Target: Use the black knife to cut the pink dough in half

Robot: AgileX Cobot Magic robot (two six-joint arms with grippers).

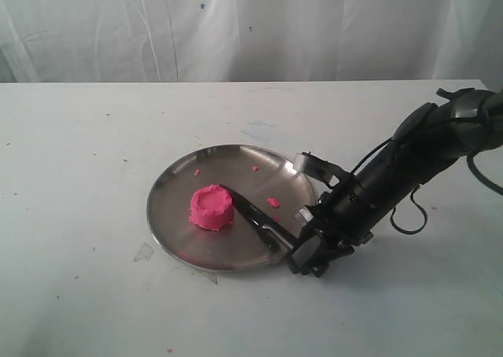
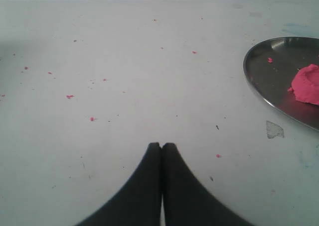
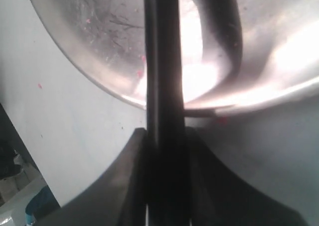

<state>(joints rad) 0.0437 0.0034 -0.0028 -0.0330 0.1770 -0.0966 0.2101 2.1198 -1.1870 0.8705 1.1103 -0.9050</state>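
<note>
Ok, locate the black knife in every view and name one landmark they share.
Exterior: black knife lies on the steel plate, just right of the pink dough.
Left wrist: not in it.
Right wrist: knife runs up the middle, crossing the plate's rim.
Shared landmark: the steel plate, in all three.

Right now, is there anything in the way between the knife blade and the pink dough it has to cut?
Nothing visible. The black knife, its handle in the right gripper, lies on the steel plate with its tip beside the pink dough; loose crumbs sit clear of it.
</note>
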